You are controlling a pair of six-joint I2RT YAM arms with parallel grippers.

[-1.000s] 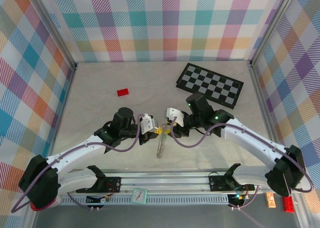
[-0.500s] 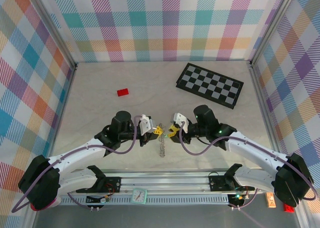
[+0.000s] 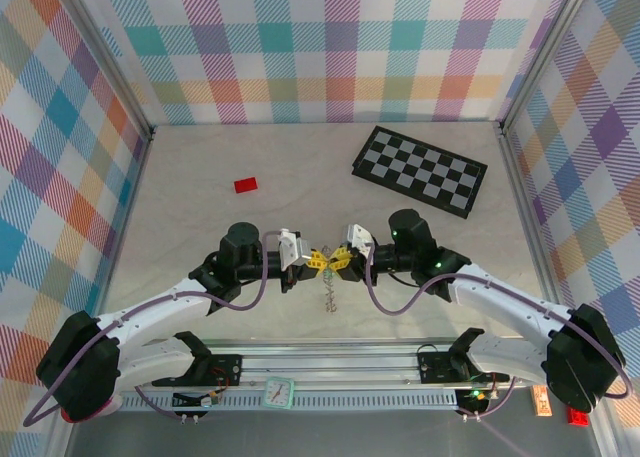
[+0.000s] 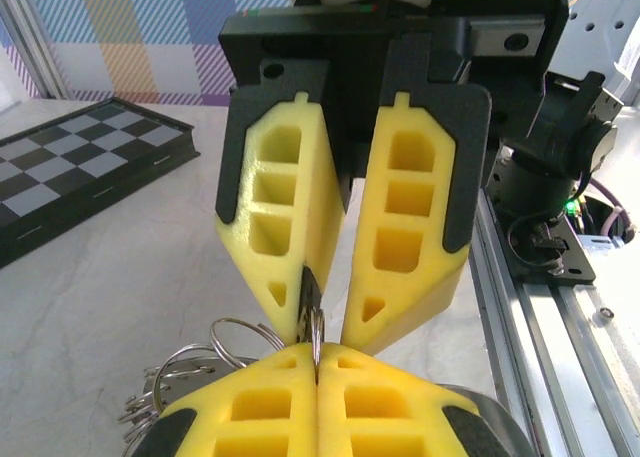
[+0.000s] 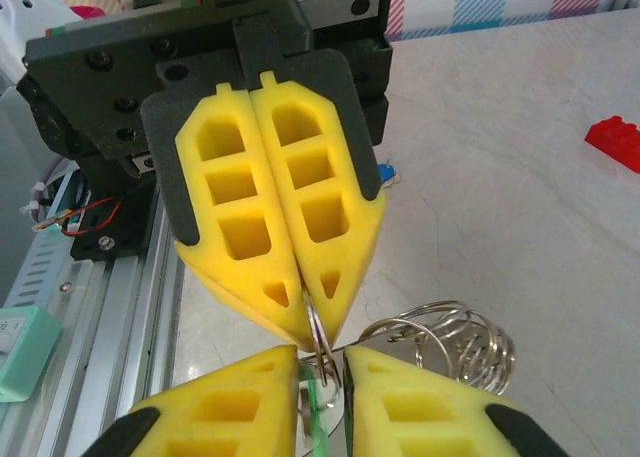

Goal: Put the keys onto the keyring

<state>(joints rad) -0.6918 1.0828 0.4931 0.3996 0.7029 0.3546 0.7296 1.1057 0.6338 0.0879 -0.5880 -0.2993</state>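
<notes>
While the red block [image 3: 245, 185] lies apart at the far left of the table [image 3: 200, 227] and takes no part, the work sits at the centre near the front edge.

Left gripper [image 3: 314, 260]: jaws pressed together, tips clamped on one wire loop of the keyring [image 3: 327, 295]. The rest of the keyring hangs below as a silvery bunch of loops reaching down toward the table.

Right gripper [image 3: 341, 258]: faces the left one tip to tip, almost touching. Its jaws stand slightly apart with a thin, dark key [image 5: 314, 417] between them. The key rests nearer one pad, and a firm pinch is not visible. A blue speck [image 5: 386, 174] behind the left fingers may be the other key; it is too small to tell.

Checkerboard [image 3: 420, 170]: far right rear, well apart from both arms.

Step in hand, as judged: securing the dark key at the held loop so it can be worked along the wire. To do it well, the left grip should stay firm and motionless, since the loop is thin and could twist out. The right jaws should take the key by its head, square across the flat, before any pull. Motions ought to be small and along the curve of the wire, because the tips are crowded and a sideways nudge could knock the loop free or set the hanging bunch swinging.
</notes>
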